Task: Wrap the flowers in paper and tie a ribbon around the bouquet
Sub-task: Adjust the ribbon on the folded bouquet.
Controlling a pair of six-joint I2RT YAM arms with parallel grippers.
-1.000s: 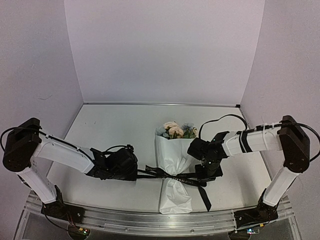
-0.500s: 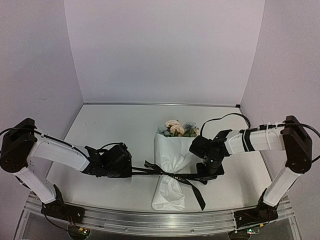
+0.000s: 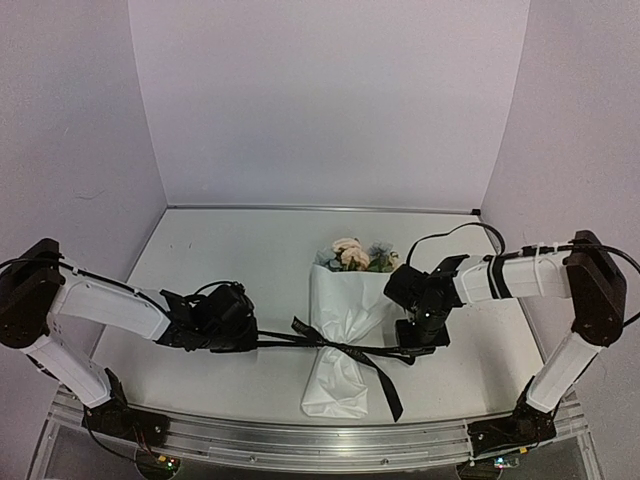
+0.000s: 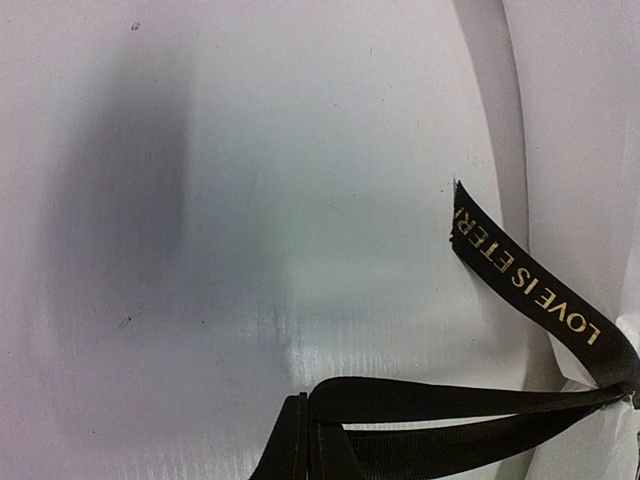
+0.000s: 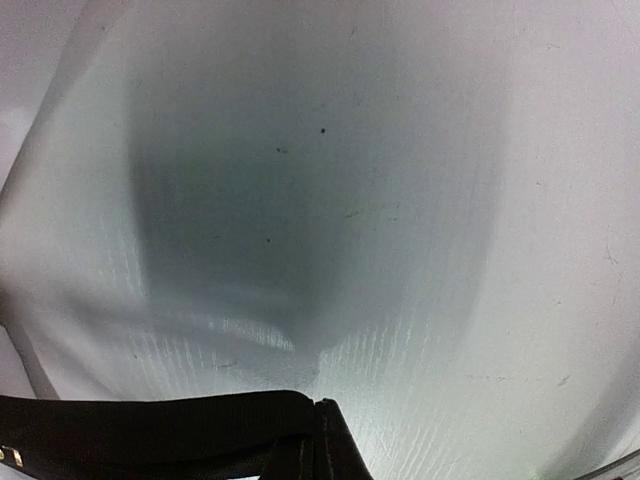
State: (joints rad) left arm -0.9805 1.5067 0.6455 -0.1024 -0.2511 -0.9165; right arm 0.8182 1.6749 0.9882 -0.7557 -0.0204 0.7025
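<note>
Pinching one ribbon (image 3: 285, 341), left end effector (image 3: 252, 341) and right end effector (image 3: 412, 346) flank one bouquet (image 3: 340, 300).

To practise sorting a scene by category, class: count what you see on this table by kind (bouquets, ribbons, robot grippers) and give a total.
Paper-wrapped bouquet: 1
Black ribbon: 1
Robot grippers: 2, the left gripper and the right gripper, each shut on the ribbon
Total: 4

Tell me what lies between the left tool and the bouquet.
Only the ribbon, stretched from the left tool to its knot on the bouquet, over bare table. The top external view shows it.
</note>
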